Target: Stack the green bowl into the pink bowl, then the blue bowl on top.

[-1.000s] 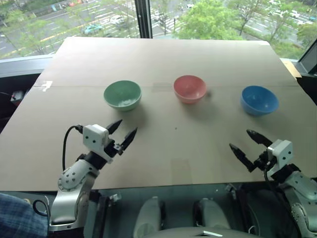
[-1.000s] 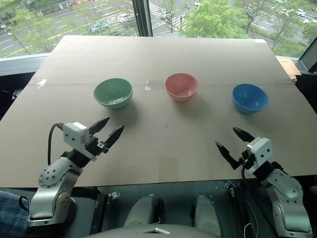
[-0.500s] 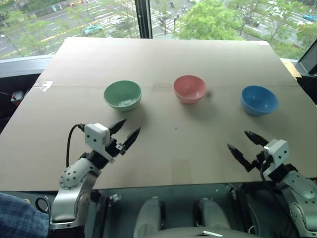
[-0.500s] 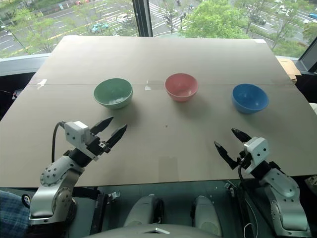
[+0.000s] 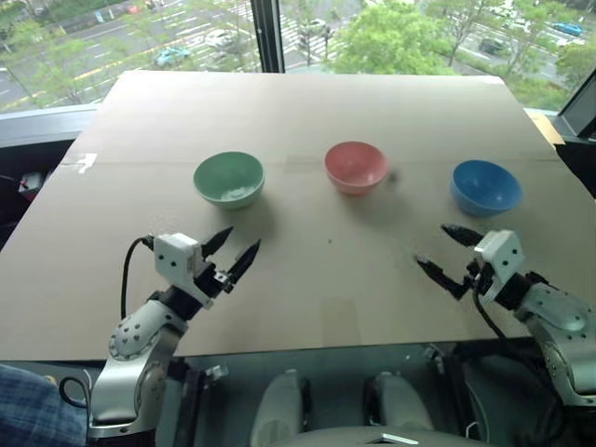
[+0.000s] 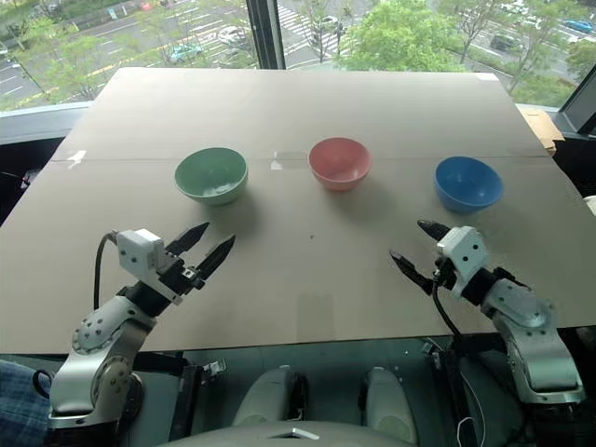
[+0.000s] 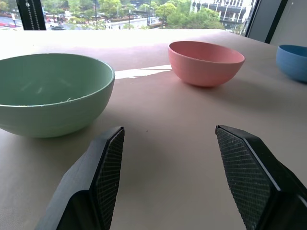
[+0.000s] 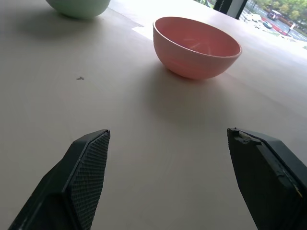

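Three bowls stand in a row across the cardboard-covered surface (image 5: 307,112), well apart from one another: the green bowl (image 5: 229,179) toward the robot's left, the pink bowl (image 5: 356,167) in the middle, and the blue bowl (image 5: 486,187) toward its right. All three sit upright and empty, and nothing is stacked yet.

The left gripper (image 5: 231,255) hovers near the front of the surface, just short of the green bowl, with its two black fingers partly open and nothing between them. In the left wrist view the green bowl (image 7: 53,93) sits close ahead and off to one side of the fingers' gap, with the pink bowl (image 7: 206,62) farther beyond. The right gripper (image 5: 445,251) hangs near the blue bowl, wide open and also empty; its wrist view looks toward the pink bowl (image 8: 196,47).

The first step looks to be barely under way: the right gripper's approach to the pink bowl. The next move likely calls for the right gripper to advance and line up so one finger goes inside the pink bowl's rim and the other outside, then close.
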`<state>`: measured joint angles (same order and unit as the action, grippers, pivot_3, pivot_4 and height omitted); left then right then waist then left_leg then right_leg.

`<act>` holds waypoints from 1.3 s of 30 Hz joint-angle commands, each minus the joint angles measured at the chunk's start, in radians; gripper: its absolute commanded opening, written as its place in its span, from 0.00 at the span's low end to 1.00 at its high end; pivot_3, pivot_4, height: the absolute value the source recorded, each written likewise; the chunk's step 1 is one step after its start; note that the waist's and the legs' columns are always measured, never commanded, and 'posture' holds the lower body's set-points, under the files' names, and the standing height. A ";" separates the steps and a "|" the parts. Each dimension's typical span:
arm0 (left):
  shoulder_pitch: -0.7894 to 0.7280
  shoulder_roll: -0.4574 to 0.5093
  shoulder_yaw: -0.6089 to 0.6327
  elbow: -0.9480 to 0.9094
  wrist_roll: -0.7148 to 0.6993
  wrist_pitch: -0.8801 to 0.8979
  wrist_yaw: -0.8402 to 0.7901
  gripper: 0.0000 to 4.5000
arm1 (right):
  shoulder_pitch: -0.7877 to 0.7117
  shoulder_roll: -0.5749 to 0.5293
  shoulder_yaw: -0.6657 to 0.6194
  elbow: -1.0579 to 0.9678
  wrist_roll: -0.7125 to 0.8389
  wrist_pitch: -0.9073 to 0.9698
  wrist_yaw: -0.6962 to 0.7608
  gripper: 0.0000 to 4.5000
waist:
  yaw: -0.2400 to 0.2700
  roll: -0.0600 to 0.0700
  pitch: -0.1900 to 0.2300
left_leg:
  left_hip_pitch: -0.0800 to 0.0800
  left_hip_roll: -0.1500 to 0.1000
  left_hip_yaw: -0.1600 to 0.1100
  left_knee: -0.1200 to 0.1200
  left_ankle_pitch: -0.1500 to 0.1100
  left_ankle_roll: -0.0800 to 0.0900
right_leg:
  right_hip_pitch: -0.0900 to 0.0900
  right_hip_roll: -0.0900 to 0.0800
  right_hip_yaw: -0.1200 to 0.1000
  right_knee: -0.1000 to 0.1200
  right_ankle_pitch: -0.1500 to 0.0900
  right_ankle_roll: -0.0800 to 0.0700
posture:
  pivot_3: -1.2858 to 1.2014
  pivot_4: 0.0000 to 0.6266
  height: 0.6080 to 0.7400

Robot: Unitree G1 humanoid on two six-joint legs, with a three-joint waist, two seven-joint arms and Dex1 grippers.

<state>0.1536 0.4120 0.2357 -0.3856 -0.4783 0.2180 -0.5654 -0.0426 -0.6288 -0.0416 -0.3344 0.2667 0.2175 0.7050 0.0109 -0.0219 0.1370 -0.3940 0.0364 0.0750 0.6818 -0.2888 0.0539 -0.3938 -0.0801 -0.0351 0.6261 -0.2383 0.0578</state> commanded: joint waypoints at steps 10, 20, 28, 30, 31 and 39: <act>0.024 0.026 0.040 -0.071 -0.074 -0.011 -0.056 0.71 | -0.664 0.061 0.256 0.378 -0.145 0.130 0.110 0.91 | -0.001 0.000 0.000 | -0.004 -0.001 -0.001 0.000 0.000 0.001 | -0.002 0.000 -0.002 -0.001 0.002 0.003 | 0.52 0.24 0.99; 0.083 0.030 0.033 -0.180 -0.063 -0.071 -0.090 0.71 | -0.960 0.234 0.421 0.906 -0.343 -0.043 0.141 0.91 | -0.017 0.002 0.001 | -0.003 -0.001 -0.001 -0.001 0.000 0.000 | -0.002 0.000 -0.003 -0.001 0.002 0.003 | 0.52 0.24 0.99; 0.132 0.043 0.046 -0.239 -0.080 -0.069 -0.086 0.71 | -1.123 0.358 0.430 1.258 -0.427 -0.185 0.126 0.91 | -0.029 0.004 0.003 | -0.003 -0.001 0.000 -0.003 0.000 0.000 | -0.002 0.000 -0.003 -0.001 0.002 0.003 | 0.52 0.24 0.99; 0.140 0.039 0.046 -0.247 -0.079 -0.073 -0.081 0.71 | -1.148 0.379 0.429 1.323 -0.444 -0.203 0.129 0.91 | -0.029 0.005 0.003 | -0.003 0.000 -0.001 -0.004 0.000 0.000 | -0.002 0.000 -0.003 -0.001 0.002 0.003 | 0.52 0.24 0.99; 0.143 0.038 0.045 -0.251 -0.077 -0.075 -0.078 0.71 | -1.156 0.387 0.433 1.352 -0.453 -0.214 0.135 0.91 | -0.029 0.005 0.003 | -0.003 0.000 -0.001 -0.004 0.000 -0.001 | -0.003 0.000 -0.003 -0.001 0.002 0.003 | 0.52 0.24 0.99; 0.156 0.028 0.028 -0.281 -0.072 -0.075 -0.055 0.72 | -1.191 0.416 0.425 1.462 -0.511 -0.292 0.128 0.48 | -0.031 0.006 0.004 | -0.003 -0.001 -0.001 -0.004 0.000 -0.001 | -0.002 0.000 -0.003 -0.001 0.002 0.003 | 0.52 0.24 0.99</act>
<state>0.3007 0.4378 0.2643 -0.6210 -0.5502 0.1631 -0.6170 -1.1903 -0.2179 0.3971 1.1285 -0.2363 -0.0447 0.8410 -0.0196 -0.0162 0.1407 -0.3970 0.0359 0.0744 0.6775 -0.2886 0.0529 -0.3964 -0.0802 -0.0381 0.6254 -0.2362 0.0612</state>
